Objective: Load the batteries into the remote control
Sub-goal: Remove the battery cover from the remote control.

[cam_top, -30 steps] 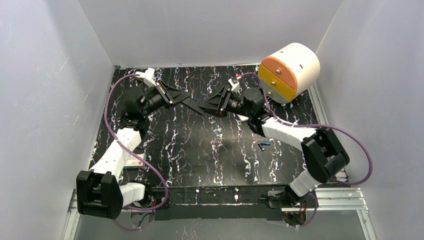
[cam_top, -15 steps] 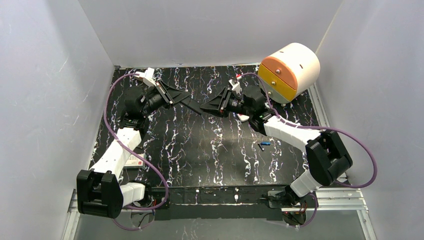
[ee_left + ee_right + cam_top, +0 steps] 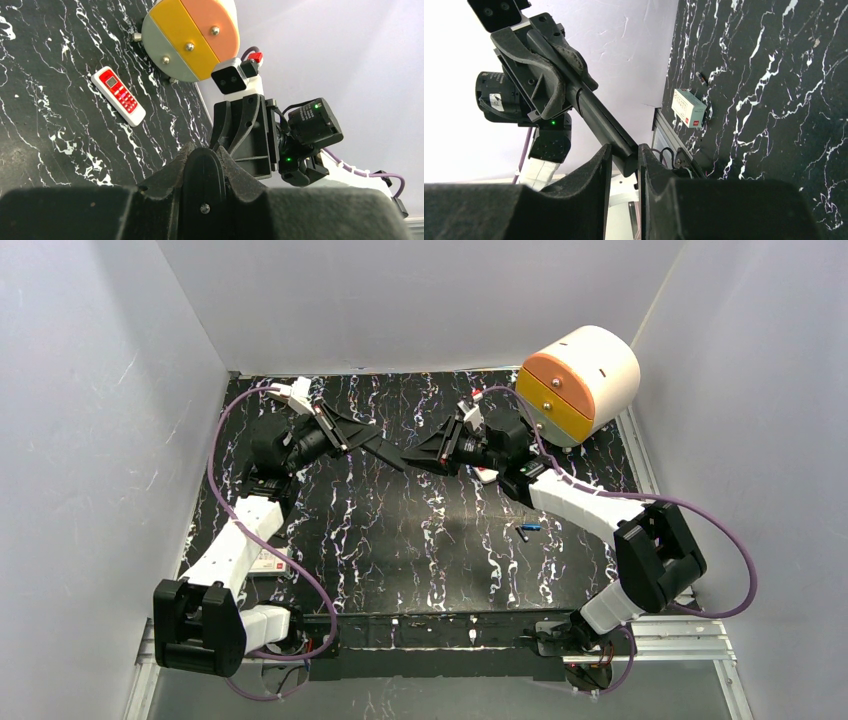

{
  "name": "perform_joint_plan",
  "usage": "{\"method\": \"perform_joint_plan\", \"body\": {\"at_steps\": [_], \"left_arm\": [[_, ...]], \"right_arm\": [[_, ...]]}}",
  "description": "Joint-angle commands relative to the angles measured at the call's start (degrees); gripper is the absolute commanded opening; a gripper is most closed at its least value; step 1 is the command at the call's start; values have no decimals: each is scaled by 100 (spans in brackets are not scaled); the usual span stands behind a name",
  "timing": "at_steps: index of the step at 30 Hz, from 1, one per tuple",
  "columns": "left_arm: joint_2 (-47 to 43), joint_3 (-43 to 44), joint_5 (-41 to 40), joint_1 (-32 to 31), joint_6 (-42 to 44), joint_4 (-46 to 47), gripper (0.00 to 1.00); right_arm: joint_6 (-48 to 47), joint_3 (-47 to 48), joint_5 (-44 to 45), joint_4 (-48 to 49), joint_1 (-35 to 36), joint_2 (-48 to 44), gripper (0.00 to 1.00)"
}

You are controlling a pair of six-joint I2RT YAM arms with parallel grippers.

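One white cardboard box (image 3: 268, 561) sits near left. Two tiny cylindrical batteries (image 3: 532, 527), one blue and one black, lie right of centre. Farther, the left gripper (image 3: 574, 74) and right gripper (image 3: 625, 160) both clamp one slim black remote control (image 3: 601, 120) aloft. Beyond are one red-and-white remote (image 3: 118, 95) and one orange-and-yellow drum (image 3: 580, 375).

Smooth dark plastic remote control (image 3: 596, 116); matt, white-veined black tabletop (image 3: 774, 100).
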Motion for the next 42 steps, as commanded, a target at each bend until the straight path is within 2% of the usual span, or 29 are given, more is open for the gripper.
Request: {"method": "perform_joint_plan", "body": {"at_steps": [1,3,10,20,27,30,34,38,42], "left_arm": [[-73,-56,-79,5,381,66,0],[-109,-70,-99,5,410,63,0],[-113,-137,-211,5,649,50,0],[-90,-267,-360,6,877,0,0],[-68,-316,-409,5,849,-51,0],[-73,-328,-670,5,993,-376,0],[-160,-290,-1570,5,1369,-1342,0],[-196,-143,-2663,5,1634,-2508,0],[-266,-158,-2827,5,1712,-2714,0]], "right_arm": [[21,231,-152,-319,0,-82,31],[155,193,-193,-148,-1,-15,31],[287,191,-219,-62,-3,-42,18],[520,143,-257,160,-4,-46,22],[345,-42,-135,428,-5,160,3],[132,-142,16,521,-3,136,1],[-209,-324,355,536,-10,-57,1],[-718,-448,908,-372,-42,-176,1],[-1190,-818,1515,-1110,-97,-27,1]]}}
